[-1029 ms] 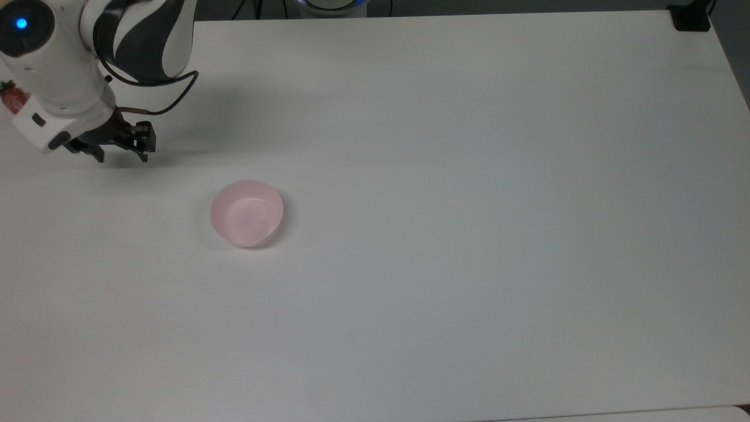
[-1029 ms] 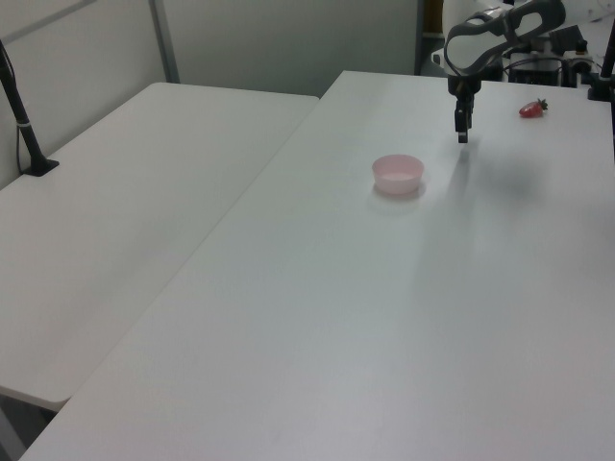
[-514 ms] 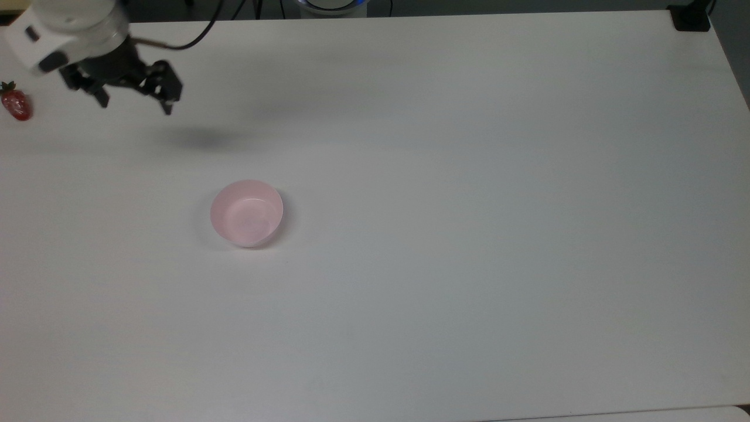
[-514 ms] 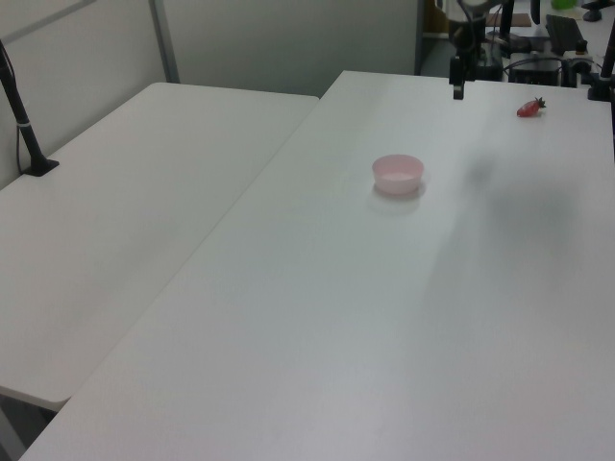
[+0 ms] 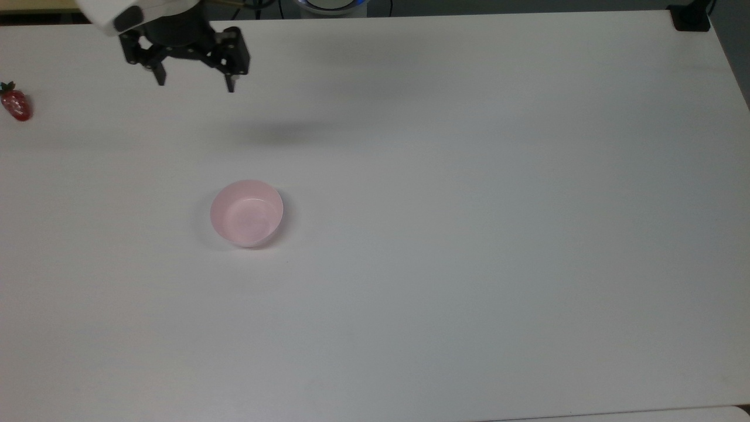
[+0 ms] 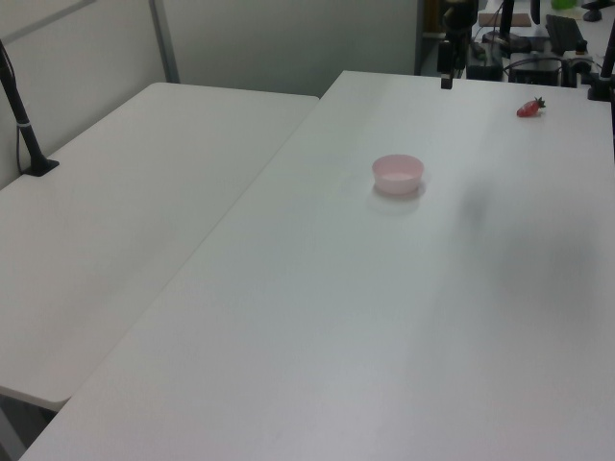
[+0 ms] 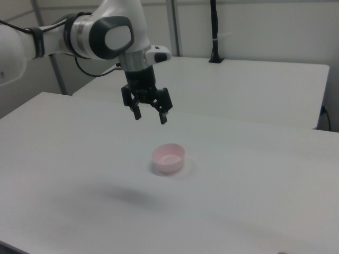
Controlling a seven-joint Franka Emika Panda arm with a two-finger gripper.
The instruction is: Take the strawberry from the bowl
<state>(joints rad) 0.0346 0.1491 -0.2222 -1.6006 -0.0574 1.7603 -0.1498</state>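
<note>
The pale pink bowl (image 5: 246, 212) stands on the white table and holds nothing; it is also in the left view (image 6: 398, 173) and the right view (image 7: 168, 157). The red strawberry (image 5: 16, 104) with its green cap lies on the table at the top view's far left edge, well away from the bowl, and is also seen in the left view (image 6: 529, 109). My gripper (image 5: 194, 82) hangs open and empty high above the table, behind the bowl in the top view. In the right view the gripper (image 7: 150, 117) is above and left of the bowl.
A black clamp (image 5: 691, 17) sits at the table's far right corner in the top view. A second white table (image 6: 144, 173) adjoins on the left view's left, with a black post (image 6: 24, 115) on it. Equipment and cables (image 6: 538, 58) stand behind the table.
My gripper has risen and swung toward the top view's right, away from the strawberry. Bowl and strawberry have not moved.
</note>
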